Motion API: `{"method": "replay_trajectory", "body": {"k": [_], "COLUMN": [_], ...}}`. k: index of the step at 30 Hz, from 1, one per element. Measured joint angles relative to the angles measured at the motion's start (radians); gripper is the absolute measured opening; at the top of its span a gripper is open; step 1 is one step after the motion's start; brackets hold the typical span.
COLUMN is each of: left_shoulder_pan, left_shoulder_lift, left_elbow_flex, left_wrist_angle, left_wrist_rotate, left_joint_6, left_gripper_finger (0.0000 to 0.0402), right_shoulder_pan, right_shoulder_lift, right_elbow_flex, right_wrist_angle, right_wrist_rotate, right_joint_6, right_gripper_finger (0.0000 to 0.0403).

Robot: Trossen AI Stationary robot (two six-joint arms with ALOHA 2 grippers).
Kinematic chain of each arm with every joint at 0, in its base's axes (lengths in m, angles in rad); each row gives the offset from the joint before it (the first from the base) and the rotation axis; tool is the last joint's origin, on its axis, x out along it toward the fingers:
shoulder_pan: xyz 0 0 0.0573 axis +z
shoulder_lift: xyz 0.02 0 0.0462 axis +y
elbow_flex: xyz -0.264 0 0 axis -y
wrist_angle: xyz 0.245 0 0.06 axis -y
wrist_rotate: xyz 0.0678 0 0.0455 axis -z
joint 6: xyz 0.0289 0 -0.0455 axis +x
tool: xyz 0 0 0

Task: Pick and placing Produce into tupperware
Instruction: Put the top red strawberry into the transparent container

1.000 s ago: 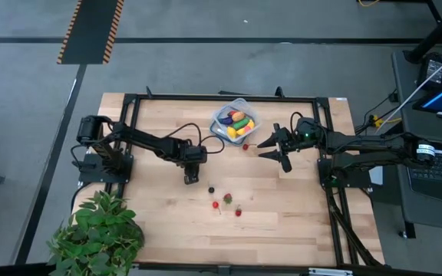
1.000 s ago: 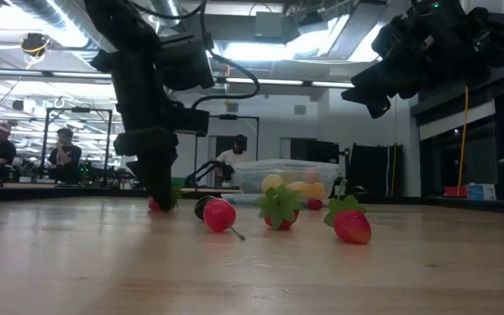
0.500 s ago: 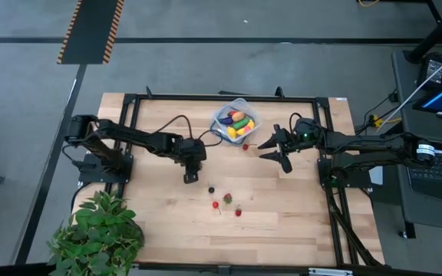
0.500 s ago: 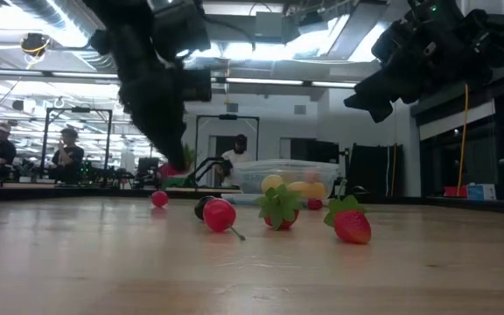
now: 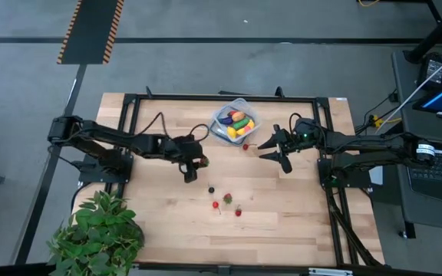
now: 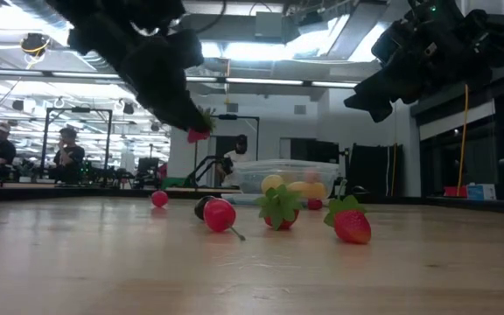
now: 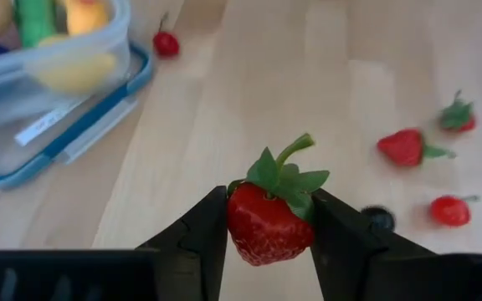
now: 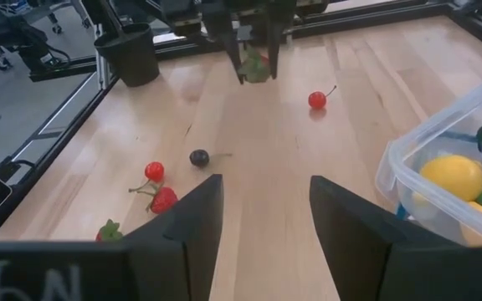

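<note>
Strawberry (image 7: 268, 224) clamped between the left fingers (image 7: 201, 232), lifted off the bench (image 5: 159, 207) — green stem pointing away from the wrist, long axis running along the fingers. Near the far edge, tupperware (image 5: 235, 121) holding produce. Right gripper (image 5: 270, 149) beside it, fingers apart on nothing.

The only readable marks are pale, hand-drawn characters on the dark body of the right end effector (image 8: 258, 226), at the near edge of the right wrist view; they look like "6N", though the reading is uncertain. A white label (image 7: 38, 127) sits on the blue-rimmed lid beside the tupperware in the left wrist view, but its print is too blurred to read. No other text is legible.
</note>
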Motion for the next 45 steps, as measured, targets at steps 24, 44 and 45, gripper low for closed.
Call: {"method": "replay_trajectory", "body": {"k": [24,44,45], "left_shoulder_pan": [-0.005,-0.048,-0.050], "left_shoulder_lift": [-0.074,-0.073,-0.073], "left_elbow_flex": [-0.436,-0.444,-0.444], "left_wrist_angle": [1.072,1.161,1.160], "left_wrist_rotate": [0.076,-0.204,-0.218], "left_joint_6": [0.056,0.101,0.102], "left_gripper_finger": [0.0129,0.0129,0.0129], "right_shoulder_pan": [0.047,0.047,0.047], "right_shoulder_lift": [0.000,0.000,0.000], "right_elbow_flex": [0.000,0.000,0.000], "right_wrist_angle": [0.016,0.020,0.021], "right_wrist_rotate": [0.000,0.000,0.000], "right_joint_6": [-0.051,-0.050,-0.050], "right_gripper_finger": [0.0181,0.0181,0.0181]}}
